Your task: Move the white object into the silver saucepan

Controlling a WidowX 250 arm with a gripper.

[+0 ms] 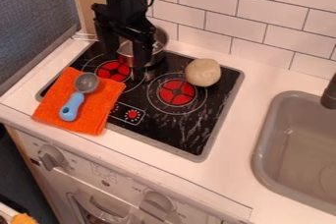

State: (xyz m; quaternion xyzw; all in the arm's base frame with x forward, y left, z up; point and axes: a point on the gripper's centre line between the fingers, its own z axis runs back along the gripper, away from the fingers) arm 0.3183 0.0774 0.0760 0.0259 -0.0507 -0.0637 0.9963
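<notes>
Hanging down from the top edge, the black gripper (125,60) hid a good part of the silver saucepan (160,42) behind it, so that mainly the right side of the pan's rim and wall and a strip between the fingers could be seen. How the pan's handle lay could not be made out, and its inside was mostly covered. The arm was cut off above, as were the sink (259,147) and the dark faucet (330,95) at the right edge. An orange thing (23,218) at the lower left corner was too cropped to identify.

The white object (203,72) was outside the jaws, well apart from them, to their right in the view. It sat on the black cooktop (190,129), near its back right corner, just beside the right-hand red burner (177,92) and apart from the saucepan. The jaws stood apart, with nothing clamped between them, over the near left side of the pan.

The white object was roundish and lumpy, with no clear long axis and no end that pointed anywhere.

An orange cloth (92,115) lay over the cooktop's front left edge and onto the counter (226,169). On it rested a spoon (70,107), its blue handle toward the front and its grey bowl toward the back.
</notes>
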